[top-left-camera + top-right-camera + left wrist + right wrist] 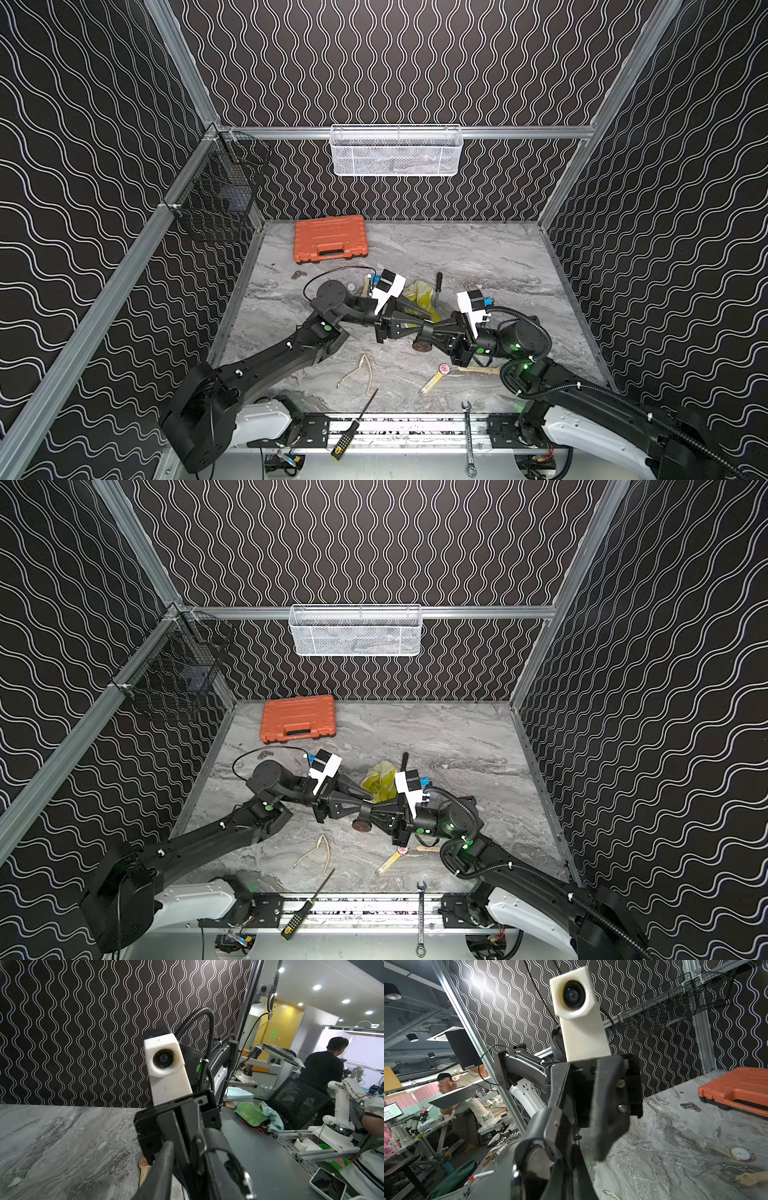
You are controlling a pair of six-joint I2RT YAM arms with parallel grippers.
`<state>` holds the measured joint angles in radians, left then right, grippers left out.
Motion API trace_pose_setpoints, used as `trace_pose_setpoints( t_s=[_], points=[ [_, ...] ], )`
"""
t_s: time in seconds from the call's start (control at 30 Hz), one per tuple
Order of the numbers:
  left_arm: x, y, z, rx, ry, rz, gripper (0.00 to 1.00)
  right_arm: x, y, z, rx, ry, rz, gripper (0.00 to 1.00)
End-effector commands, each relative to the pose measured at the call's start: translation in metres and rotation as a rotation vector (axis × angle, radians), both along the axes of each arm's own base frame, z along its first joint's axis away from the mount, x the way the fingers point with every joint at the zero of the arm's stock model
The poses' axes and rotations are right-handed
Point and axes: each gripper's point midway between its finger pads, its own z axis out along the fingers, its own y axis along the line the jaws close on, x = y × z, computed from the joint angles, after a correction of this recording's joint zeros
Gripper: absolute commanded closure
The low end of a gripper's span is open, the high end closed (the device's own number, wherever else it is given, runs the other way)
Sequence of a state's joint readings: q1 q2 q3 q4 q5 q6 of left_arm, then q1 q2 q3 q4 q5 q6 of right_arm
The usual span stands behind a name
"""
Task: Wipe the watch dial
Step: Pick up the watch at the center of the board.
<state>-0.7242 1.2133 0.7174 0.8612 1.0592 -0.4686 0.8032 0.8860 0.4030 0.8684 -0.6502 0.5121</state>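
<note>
My two grippers meet tip to tip over the middle of the table in both top views. My right gripper [433,331] is shut on the black strap [527,1165] of a watch. The strap loops out beside the fingers and ends in a silver buckle [248,1185]. My left gripper [423,328] is open around the same spot; its finger [162,1167] stands apart from the strap. The watch's dark round case [421,345] shows just below the tips, and its dial face is hidden. A crumpled yellow cloth [422,296] lies on the table right behind the grippers, held by neither.
An orange tool case [330,239] lies at the back left. A black screwdriver [438,286] lies next to the cloth. A beige-strap watch with a red dial [435,376] and a white-faced watch [740,1154] are on the table. A wrench [468,440] and a yellow-handled screwdriver [353,428] lie on the front rail.
</note>
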Motion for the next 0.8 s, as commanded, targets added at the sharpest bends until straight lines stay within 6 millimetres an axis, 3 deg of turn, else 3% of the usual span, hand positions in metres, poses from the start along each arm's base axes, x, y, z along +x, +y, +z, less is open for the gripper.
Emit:
trace_pose_setpoints(
  t_s=[0.0,0.27,0.47,0.67,0.77],
  points=[
    [0.000,0.001,-0.012,0.089,-0.039,0.026,0.64,0.006,-0.010,0.018,0.075,-0.006,-0.066,1.00],
    [0.013,0.017,-0.028,0.276,-0.209,0.213,0.60,0.012,-0.023,0.027,0.075,0.051,-0.124,1.00],
    [0.005,0.020,-0.041,0.335,-0.335,0.205,0.55,0.010,-0.019,0.028,-0.005,0.067,-0.062,1.00],
    [-0.001,0.018,-0.035,0.297,-0.462,0.209,0.50,0.012,-0.010,0.023,-0.030,0.126,-0.001,1.00],
    [-0.018,0.019,-0.032,0.244,-0.592,0.150,0.48,0.013,-0.009,0.022,-0.021,0.145,0.008,1.00]
  ],
)
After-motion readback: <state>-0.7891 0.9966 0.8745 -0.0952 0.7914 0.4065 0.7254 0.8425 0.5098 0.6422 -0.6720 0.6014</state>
